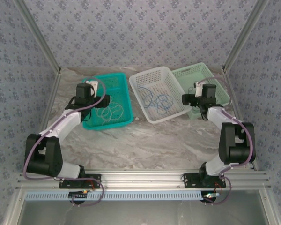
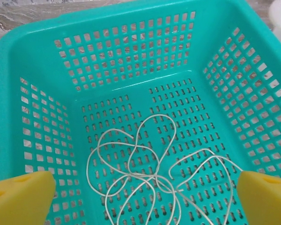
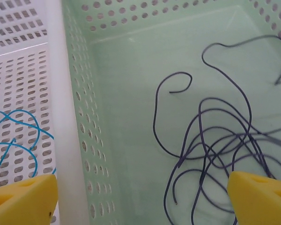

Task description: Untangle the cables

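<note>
Cables are counted at three, one per basket: pale cable (image 2: 139,146) in the teal basket (image 2: 131,47), blue cable (image 1: 157,100) in the white basket (image 1: 150,72), black cable (image 3: 215,140) in the pale green basket (image 3: 126,84). The left gripper (image 2: 143,199) and right gripper (image 3: 141,199) are held over the outer baskets, both pairs of jaws spread apart.

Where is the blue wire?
The blue wire lies inside the white basket in the middle of the top view, between the teal basket on its left and the pale green basket on its right.
</note>
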### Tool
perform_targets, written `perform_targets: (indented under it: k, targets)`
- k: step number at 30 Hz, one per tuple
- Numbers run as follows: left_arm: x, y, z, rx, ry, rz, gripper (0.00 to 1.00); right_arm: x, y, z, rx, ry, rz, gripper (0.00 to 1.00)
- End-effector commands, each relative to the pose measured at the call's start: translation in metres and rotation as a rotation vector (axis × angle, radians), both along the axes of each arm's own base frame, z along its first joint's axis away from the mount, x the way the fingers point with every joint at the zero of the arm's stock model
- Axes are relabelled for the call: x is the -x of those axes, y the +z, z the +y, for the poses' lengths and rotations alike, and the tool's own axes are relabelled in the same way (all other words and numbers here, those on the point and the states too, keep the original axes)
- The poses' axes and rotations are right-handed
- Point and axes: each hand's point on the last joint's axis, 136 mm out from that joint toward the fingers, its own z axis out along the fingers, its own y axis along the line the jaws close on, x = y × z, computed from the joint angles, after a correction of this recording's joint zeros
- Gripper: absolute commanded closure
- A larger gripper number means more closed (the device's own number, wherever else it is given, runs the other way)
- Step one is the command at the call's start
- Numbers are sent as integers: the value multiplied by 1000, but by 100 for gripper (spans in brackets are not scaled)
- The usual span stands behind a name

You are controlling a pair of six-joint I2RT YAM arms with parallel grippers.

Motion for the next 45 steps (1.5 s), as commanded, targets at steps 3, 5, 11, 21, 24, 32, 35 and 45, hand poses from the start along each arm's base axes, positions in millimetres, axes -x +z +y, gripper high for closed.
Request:
perform_targets:
  k: [3, 5, 11, 21, 24, 32, 35, 45]
  targets:
    - [-5, -11, 4, -46, 4, 2, 0, 2, 10, -18, -92, -70, -67, 6]
    - [-4, -11, 4, -43, 4, -1, 1, 3, 22, -15, -136, -50, -102, 6]
    - [-5, -10, 5, -44, 11, -11, 1, 6, 48, 8, -204, 57, -134, 6]
    - [-8, -9, -3, 4, -9, -55, 1, 6, 37, -58, -214, -193, -179, 5]
    - [-10, -8, -2, 9, -3, -60, 1, 4, 33, -78, -225, -253, -179, 6]
    - [-12, -11, -2, 3, 0, -55, 0, -9, -9, -47, -208, -110, 42, 14]
    - [-12, -14, -1, -2, 2, -49, 1, -10, -16, -24, -159, -31, 92, 15]
    - [-7, -21, 3, -17, 2, -34, 0, 11, -24, 39, -128, 118, 192, 24]
